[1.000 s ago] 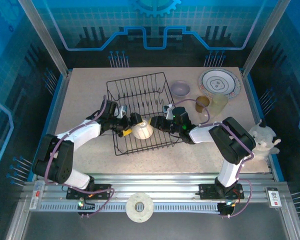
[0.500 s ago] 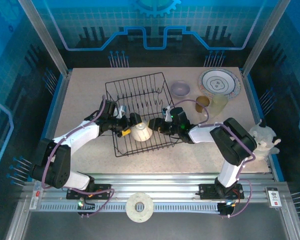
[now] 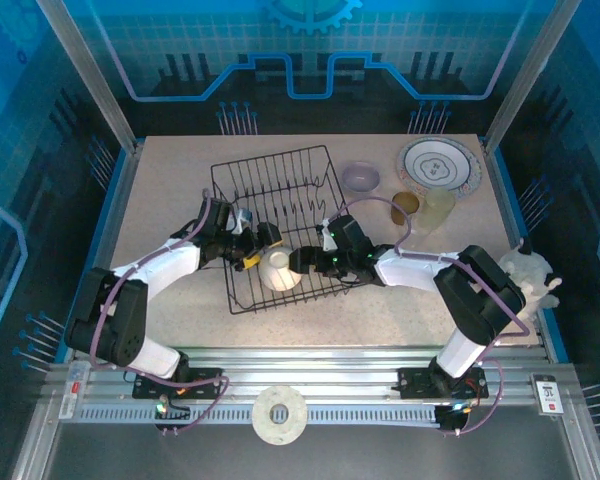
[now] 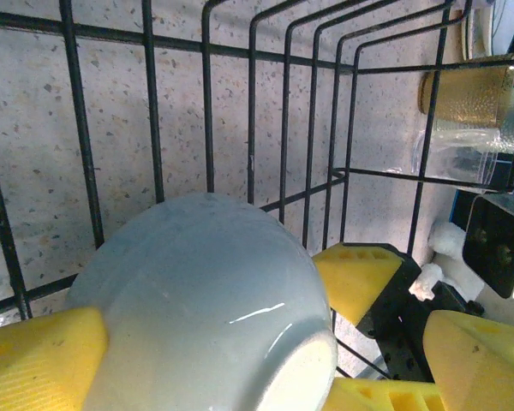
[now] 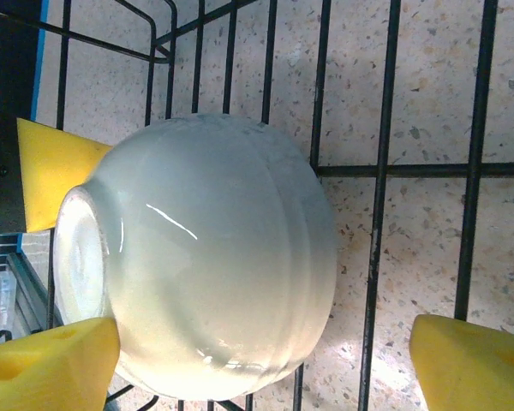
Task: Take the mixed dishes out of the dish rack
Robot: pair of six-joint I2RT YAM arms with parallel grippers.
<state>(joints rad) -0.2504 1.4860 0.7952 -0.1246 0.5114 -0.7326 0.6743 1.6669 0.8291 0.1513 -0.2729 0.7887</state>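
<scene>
- While the left tool (image 3: 260,256) reaches into the dish rack (image 3: 280,185) from the left, it is open around the small cream bowl (image 3: 277,270).
- From the left wrist, one yellow finger (image 4: 34,360) is at the left side of the bowl. Another yellow bit touches it near its foot.
- That bowl is tipped on its side in the near part of the black wire rack, with its foot turned up. I cannot tell if it rests on the wires under it.
- Next comes the right tool (image 3: 302,262), reaching in from the right, just beside the bowl. It is released, with its fingers wide apart.
- From the right wrist, one of its fingers (image 5: 43,364) touches the bowl low down, and the other one stands apart from it.
- Right of the rack, on the bench (image 3: 170,190), sits a little purple bowl (image 3: 360,178).
- Then come a brown cup (image 3: 405,207) and a yellowish see-through cup (image 3: 438,208), just beside each other.
- Behind the cups lies a white plate (image 3: 438,165) with a purple rim.
- A white toy (image 3: 525,275) sits at the far right edge.
</scene>
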